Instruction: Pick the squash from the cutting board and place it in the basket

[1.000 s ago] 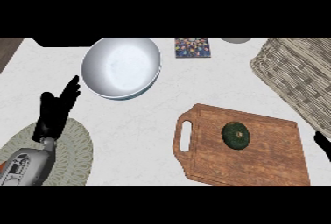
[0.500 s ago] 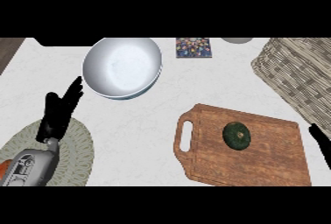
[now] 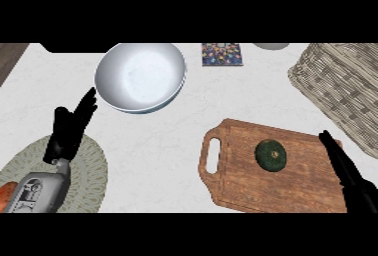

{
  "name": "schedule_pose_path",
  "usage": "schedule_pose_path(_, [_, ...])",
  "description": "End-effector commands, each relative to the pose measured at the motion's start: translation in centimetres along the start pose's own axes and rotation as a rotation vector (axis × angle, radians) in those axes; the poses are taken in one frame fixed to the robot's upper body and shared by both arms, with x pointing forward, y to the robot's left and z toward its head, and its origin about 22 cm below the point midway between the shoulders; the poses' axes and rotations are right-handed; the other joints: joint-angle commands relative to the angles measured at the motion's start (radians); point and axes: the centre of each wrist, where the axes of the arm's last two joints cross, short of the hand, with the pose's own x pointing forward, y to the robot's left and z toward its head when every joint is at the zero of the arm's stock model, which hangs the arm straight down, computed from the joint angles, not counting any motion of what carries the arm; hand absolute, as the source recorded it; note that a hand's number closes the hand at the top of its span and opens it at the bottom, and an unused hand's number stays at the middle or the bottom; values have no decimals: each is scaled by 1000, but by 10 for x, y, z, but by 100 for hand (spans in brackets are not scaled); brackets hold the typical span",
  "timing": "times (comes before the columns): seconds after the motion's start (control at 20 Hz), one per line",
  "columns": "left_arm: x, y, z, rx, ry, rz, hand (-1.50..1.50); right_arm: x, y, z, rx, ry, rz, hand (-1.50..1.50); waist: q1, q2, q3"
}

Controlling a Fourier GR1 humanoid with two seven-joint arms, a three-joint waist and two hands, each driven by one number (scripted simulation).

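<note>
My right hand (image 3: 348,172) has crept further onto the board (image 3: 295,172), fingers straight, at 3 o'clock of the squash (image 3: 270,155); left hand (image 3: 68,131) rests spread.

1 squash (image 3: 270,155), 1 cutting board (image 3: 295,190), 1 basket (image 3: 341,85), 1 bowl (image 3: 140,76), 2 hands (image 3: 70,127) (image 3: 347,172)

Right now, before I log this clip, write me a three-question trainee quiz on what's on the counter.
1. True or false: the squash lies in the basket.
2. Which hand is nearer the squash? A) left hand B) right hand
3. Fill in: the white bowl sits toward the counter's ___ edge.

Key: 1 false, it lies on the cutting board; 2 B; 3 far.
</note>
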Motion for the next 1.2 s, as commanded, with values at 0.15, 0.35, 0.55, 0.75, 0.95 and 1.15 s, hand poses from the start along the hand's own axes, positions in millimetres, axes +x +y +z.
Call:
schedule_pose_path(0.15, [2,-8,-3,27,-6,-9,0,2,2,-26,-23,-7,8,-150,-1,0,0])
schedule_pose_path(0.35, [-2,19,3,-14,-10,12,0,8,39,-47,-1,-7,9,-150,4,0,0])
schedule_pose_path(0.55, [-2,2,4,7,-6,-7,0,1,30,-42,1,-21,-8,-150,0,0,0])
schedule_pose_path(0.75, [-10,19,13,8,-4,-7,0,-9,30,-36,-5,-6,-16,-150,0,-1,0])
schedule_pose_path(0.95, [-3,6,3,-10,-3,6,0,-26,42,-57,53,33,1,-150,0,0,0])
schedule_pose_path(1.15, [-16,2,2,-12,-23,-5,0,-11,66,-53,58,45,-16,-150,0,0,0])
